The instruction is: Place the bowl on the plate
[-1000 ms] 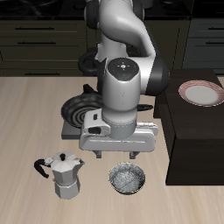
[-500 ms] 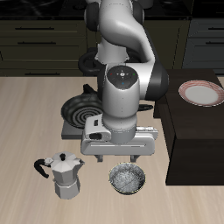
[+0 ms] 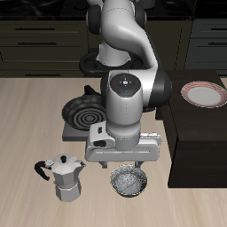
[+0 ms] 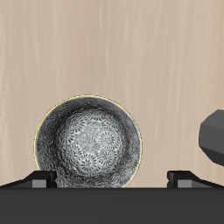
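The bowl [image 3: 129, 182], small with a thin yellow rim and a speckled silvery inside, sits on the wooden table near its front edge. My gripper [image 3: 124, 168] hangs just above it, open, with nothing between its fingers. In the wrist view the bowl [image 4: 87, 143] lies straight below, partly between the two fingertips of the gripper [image 4: 109, 178]. The plate [image 3: 202, 93], white with a reddish-pink rim band, rests farther back on a dark raised block [image 3: 197, 142], well away from the gripper.
A silver moka pot [image 3: 65, 176] stands close beside the bowl, and shows as a dark shape [image 4: 214, 136] in the wrist view. A black frying pan [image 3: 84, 111] with a spiral pattern sits on a burner behind the arm.
The gripper has come down and slightly forward toward the bowl over the last second. The bowl, plate and moka pot have not moved.
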Available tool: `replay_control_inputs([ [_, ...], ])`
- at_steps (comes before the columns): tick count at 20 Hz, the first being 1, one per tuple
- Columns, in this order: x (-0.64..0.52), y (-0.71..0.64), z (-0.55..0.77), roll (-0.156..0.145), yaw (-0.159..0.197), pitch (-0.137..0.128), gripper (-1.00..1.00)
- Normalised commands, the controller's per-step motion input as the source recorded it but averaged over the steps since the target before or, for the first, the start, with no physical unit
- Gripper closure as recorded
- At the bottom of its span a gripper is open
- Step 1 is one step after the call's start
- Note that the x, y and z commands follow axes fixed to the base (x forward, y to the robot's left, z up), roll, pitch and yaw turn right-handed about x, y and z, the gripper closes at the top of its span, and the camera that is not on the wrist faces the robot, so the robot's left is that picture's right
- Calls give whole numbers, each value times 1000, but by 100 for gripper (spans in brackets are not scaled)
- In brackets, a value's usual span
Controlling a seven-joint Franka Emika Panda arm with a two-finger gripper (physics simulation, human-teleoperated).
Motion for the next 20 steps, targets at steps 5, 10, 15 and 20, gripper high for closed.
replay_control_inputs([
  [5,20,64,-174,19,1,24,-100],
  [10,25,-1,-166,-6,-2,20,-100],
  [15,24,-105,-82,-11,-5,14,-100],
  [20,13,-96,-122,-17,-10,14,-100],
])
